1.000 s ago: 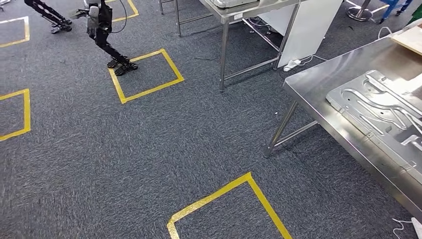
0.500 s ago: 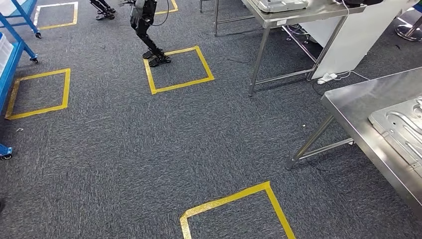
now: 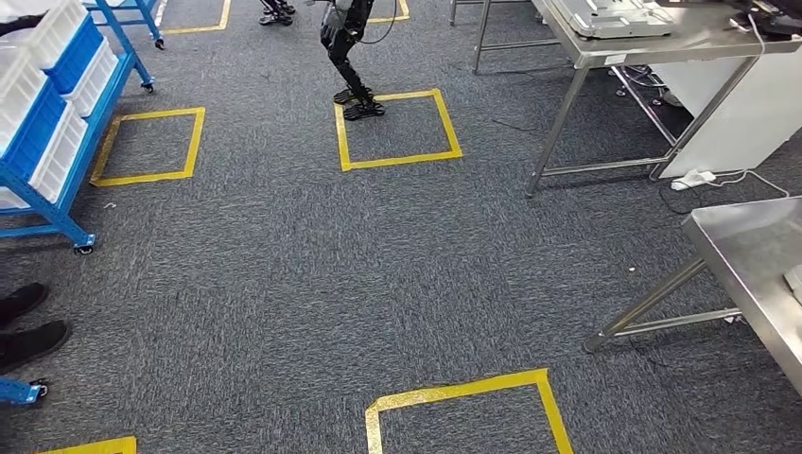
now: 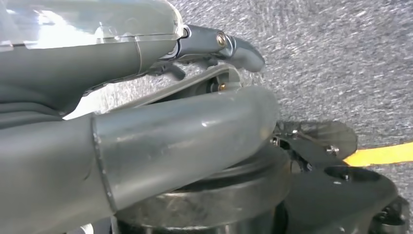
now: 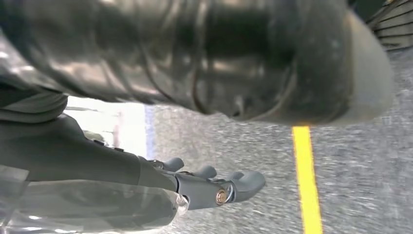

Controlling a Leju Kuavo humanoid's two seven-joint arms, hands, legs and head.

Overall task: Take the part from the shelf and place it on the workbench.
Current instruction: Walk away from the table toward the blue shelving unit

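Both arms hang over the grey carpet. The left hand (image 4: 214, 63) holds nothing, its fingers loosely extended; the right hand (image 5: 214, 187) likewise, fingers apart. Ahead and to the right stands the steel worktop (image 3: 757, 260); far to the left, the blue shelf (image 3: 57, 113) with white bins.
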